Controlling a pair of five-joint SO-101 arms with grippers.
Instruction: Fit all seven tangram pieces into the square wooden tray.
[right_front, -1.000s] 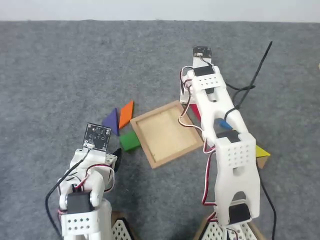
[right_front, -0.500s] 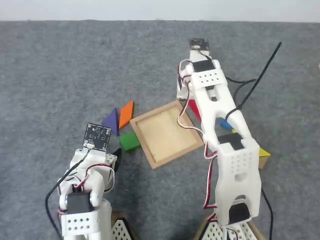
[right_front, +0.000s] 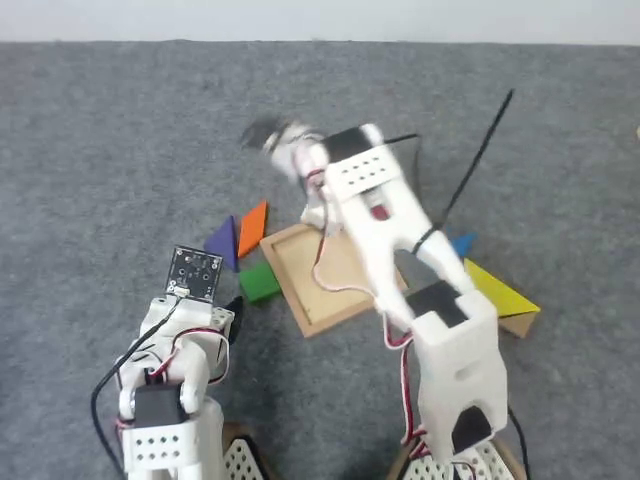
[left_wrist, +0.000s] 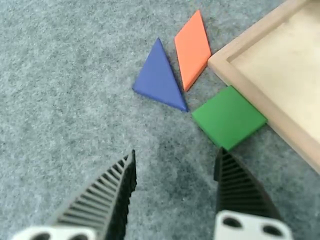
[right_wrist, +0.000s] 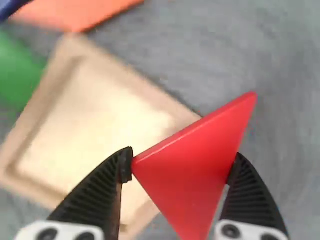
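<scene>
My right gripper (right_wrist: 177, 165) is shut on a red triangle (right_wrist: 195, 180), held in the air over the far edge of the square wooden tray (right_wrist: 85, 145). In the high view that gripper (right_front: 310, 200) is blurred above the tray's (right_front: 300, 300) far side. Left of the tray lie a purple triangle (right_front: 224, 243), an orange parallelogram (right_front: 252, 228) and a green square (right_front: 259, 283). My left gripper (left_wrist: 176, 160) stands open just short of the green square (left_wrist: 229, 116), near the purple triangle (left_wrist: 160, 80) and the orange parallelogram (left_wrist: 192, 47). Right of the tray lie a yellow triangle (right_front: 497, 290) and a blue piece (right_front: 462, 243).
A tan piece (right_front: 520, 322) pokes out beside the yellow triangle. The right arm's links (right_front: 400, 240) cross over the tray's right half. Grey felt (right_front: 120, 150) covers the table, with open room at the far left and the back.
The right arm has swung left from beside the tray's right corner, carrying the red triangle with it. This uncovered the yellow triangle and the blue piece. The left arm has kept still.
</scene>
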